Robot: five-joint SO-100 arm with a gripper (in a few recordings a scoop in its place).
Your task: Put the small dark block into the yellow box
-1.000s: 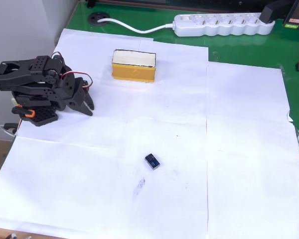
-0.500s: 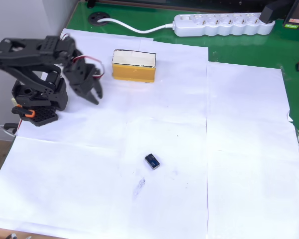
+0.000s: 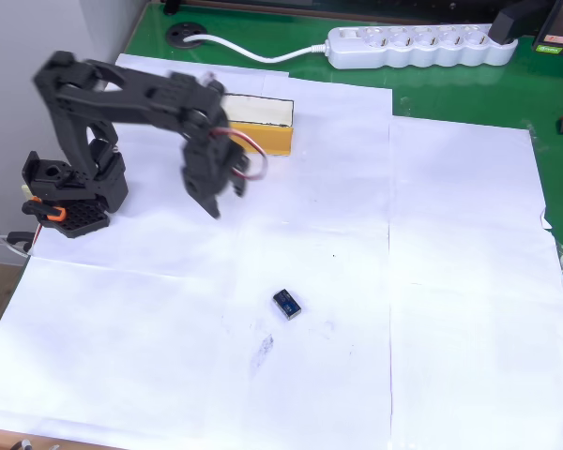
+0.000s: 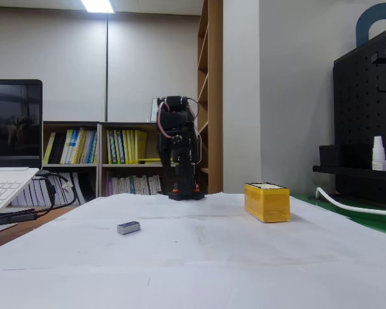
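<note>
The small dark block (image 3: 286, 304) lies alone on the white paper (image 3: 450, 281) covering the counter (image 3: 450, 89), well apart from the yellow box (image 3: 263, 125), which stands nearer the white power strip (image 3: 418, 45) at the far edge; in the fixed view the block (image 4: 128, 227) sits left of the box (image 4: 267, 201). In the overhead view the black arm (image 3: 122, 94) reaches out from its base, and its pincer (image 3: 216, 192) hangs above the paper just in front of the box, between box and block, carrying nothing. It is blurred, so I cannot tell whether its fingers are parted or closed.
</note>
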